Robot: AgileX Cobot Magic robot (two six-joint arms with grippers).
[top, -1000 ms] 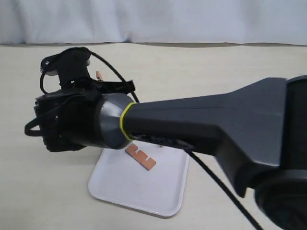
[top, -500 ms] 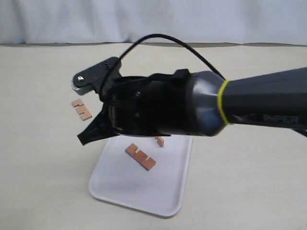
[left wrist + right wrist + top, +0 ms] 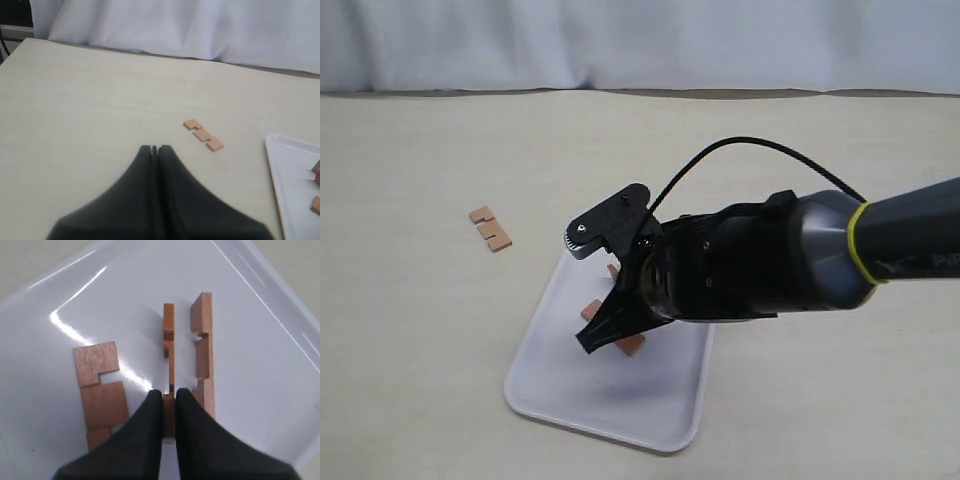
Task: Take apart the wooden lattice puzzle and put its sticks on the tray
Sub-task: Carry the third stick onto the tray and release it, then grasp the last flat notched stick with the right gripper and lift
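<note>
Right gripper (image 3: 169,393) swung onto tray (image 3: 125,300), pinching a stick (image 3: 169,340), left gripper (image 3: 154,149) pressed together

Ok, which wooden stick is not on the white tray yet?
The stick lying flat on the table, apart from the tray. The other three are over the tray, one in the right end effector.

Couldn't see much of the sticks (image 3: 634,345) in the exterior view. Mostly buried under the right arm (image 3: 770,265), just a few reddish corners poking out over the tray (image 3: 550,385). Left wrist view no better: tray chopped off at the frame edge, only two stick ends caught. From the right wrist, lost the near end of the pinched stick (image 3: 169,317) between the fingers (image 3: 145,435) of the right gripper (image 3: 169,394), plus the bottom of the flat stick (image 3: 100,395).
</note>
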